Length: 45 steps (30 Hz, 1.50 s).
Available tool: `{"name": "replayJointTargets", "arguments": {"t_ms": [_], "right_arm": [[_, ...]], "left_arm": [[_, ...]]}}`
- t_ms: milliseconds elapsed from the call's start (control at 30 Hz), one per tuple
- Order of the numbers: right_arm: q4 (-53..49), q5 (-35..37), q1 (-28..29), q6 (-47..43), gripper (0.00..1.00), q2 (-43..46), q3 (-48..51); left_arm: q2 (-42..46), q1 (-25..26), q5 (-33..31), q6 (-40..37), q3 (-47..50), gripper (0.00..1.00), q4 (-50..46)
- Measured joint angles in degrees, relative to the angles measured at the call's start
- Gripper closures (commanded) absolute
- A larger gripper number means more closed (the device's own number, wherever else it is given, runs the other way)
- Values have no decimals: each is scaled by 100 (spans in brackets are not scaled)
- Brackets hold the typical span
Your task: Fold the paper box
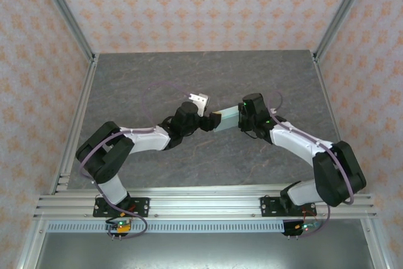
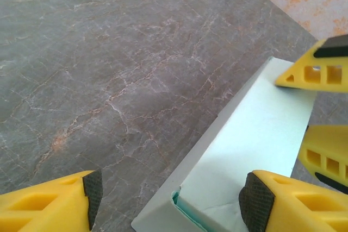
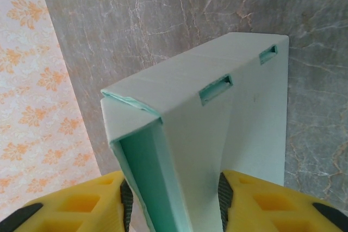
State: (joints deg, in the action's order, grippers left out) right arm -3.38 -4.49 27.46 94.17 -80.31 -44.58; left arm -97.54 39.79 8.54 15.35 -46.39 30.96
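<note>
Top view: the pale mint-green thin-card paper box (image 1: 225,120) sits between both arms at the centre of the grey marbled worktop (image 1: 157,74).

Left wrist: left jaws are released, box at 4 o'clock right by 1 pad.

Right wrist: right jaws are clenched on the box's near end.

It looks light and crushable, so I'd pinch gently near the folded edges.

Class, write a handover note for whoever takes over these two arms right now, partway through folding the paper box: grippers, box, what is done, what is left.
The left gripper is open, straddling one end of the paper box, with one pad at its side.
The right gripper is shut on the other end, near the middle of the table.
Done: the card is folded up into a box shape.
Left: the end by the right gripper gapes open; its flap likely needs tucking in.
</note>
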Motion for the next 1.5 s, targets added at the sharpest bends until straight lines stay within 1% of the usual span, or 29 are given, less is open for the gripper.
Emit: {"name": "replayJointTargets", "arguments": {"t_ms": [67, 133, 233, 333, 433, 567, 700, 800, 933, 1100, 1233, 1300, 1433, 1500], "right_arm": [[4, -81, -48, -33, 50, -76, -66], [-33, -264, -162, -140, 45, -96, -111], [-496, -446, -487, -579, 36, -85, -352], [-1036, -474, -826, -1130, 32, 44, -780], [-1311, -501, -973, -1550, 31, 402, -1145], [-1207, -739, -988, -1716, 31, 706, -1078], [-953, -1049, -988, -1716, 32, 402, -511], [-857, -1143, -990, -1714, 32, 107, -94], [-914, -1217, -1084, -1851, 31, 122, -151], [-1523, -1237, -1154, -2022, 30, 129, -647], [-1537, -1311, -1152, -2079, 29, 127, -966], [-1436, -1355, -1152, -2057, 30, 87, -874], [-1045, -1447, -1152, -1886, 30, -55, -275], [-977, -1447, -1154, -1838, 28, -20, -271]], "left_arm": [[-20, 24, -63, -92, 33, 30, 105], [-52, 28, -144, -177, 44, 30, 173], [-87, 52, -210, -245, 44, 30, 227], [-87, 72, -297, -334, 44, 31, 236], [-87, 74, -330, -352, 44, 31, 236], [-87, 74, -350, -354, 42, 31, 236], [-90, 74, -352, -354, 37, 31, 232], [-131, 79, -431, -372, 20, 31, 210], [-184, 79, -487, -391, -2, 31, 229], [-186, 79, -525, -393, -7, 30, 232], [-208, 79, -562, -398, -39, 31, 227], [-225, 79, -586, -396, -52, 31, 232], [-227, 79, -610, -400, -55, 30, 232], [-227, 79, -610, -424, -55, 30, 232]]}}
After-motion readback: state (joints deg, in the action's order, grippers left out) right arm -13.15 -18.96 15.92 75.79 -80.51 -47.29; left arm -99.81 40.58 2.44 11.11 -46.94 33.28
